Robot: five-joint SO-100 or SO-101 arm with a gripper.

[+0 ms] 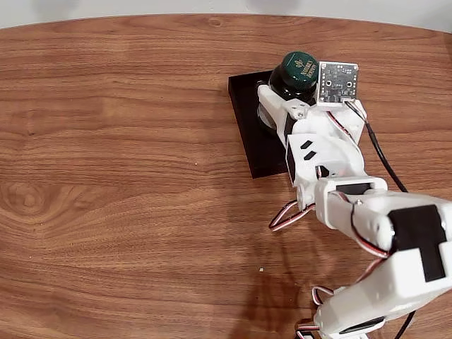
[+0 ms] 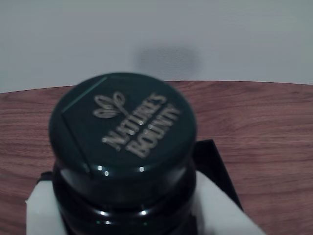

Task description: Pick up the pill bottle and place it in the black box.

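The pill bottle (image 1: pixel 296 70), dark green with a leaf logo on its cap, stands upright between the white fingers of my gripper (image 1: pixel 293 95). The gripper is shut on it, over the far end of the black box (image 1: pixel 253 131). I cannot tell whether the bottle rests on the box floor or hangs just above it. In the wrist view the bottle cap (image 2: pixel 122 127) is close and large. A white finger (image 2: pixel 41 210) presses on each side of the bottle body, where the gripper (image 2: pixel 127 218) holds it. A corner of the black box (image 2: pixel 215 159) shows behind on the right.
The wooden table (image 1: pixel 113 176) stretches wide to the left of and in front of the box. The arm's white body and its cables (image 1: pixel 367 212) come in from the lower right. A pale wall runs along the table's far edge.
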